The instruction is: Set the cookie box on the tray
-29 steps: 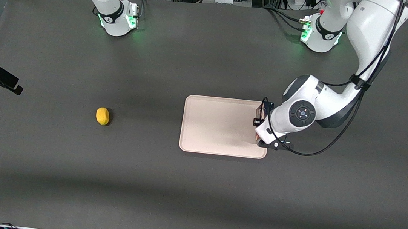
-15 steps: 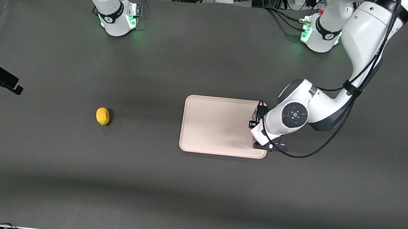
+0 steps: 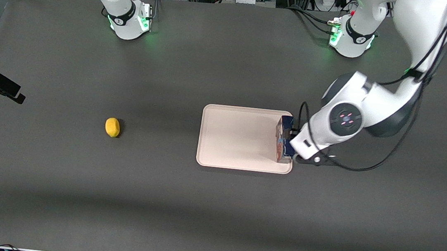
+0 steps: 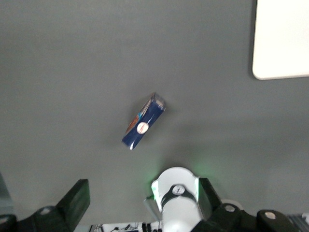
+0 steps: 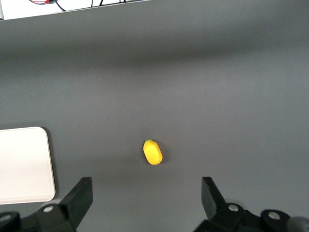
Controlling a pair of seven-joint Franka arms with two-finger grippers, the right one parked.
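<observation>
The cookie box [image 3: 283, 139], dark navy with cookie print, stands on its narrow side on the pale pinkish-cream tray [image 3: 239, 137], right at the tray's rim toward the working arm's end. My left gripper [image 3: 296, 152] is beside the box, at that same end of the tray, mostly hidden under the white wrist. In the left wrist view the gripper [image 4: 142, 195] is open and empty, its dark fingers [image 4: 76, 199] wide apart. That view shows the box [image 4: 143, 121] against grey mat, apart from a tray corner [image 4: 282, 38].
A small yellow lemon-like object [image 3: 112, 126] lies on the dark mat toward the parked arm's end, and shows in the right wrist view [image 5: 153, 152]. The two arm bases [image 3: 351, 39] stand at the table edge farthest from the front camera.
The left arm's wrist has drawn away from the tray toward the working arm's end and risen. The box, earlier covered by the hand, now stands uncovered on the tray's edge.
</observation>
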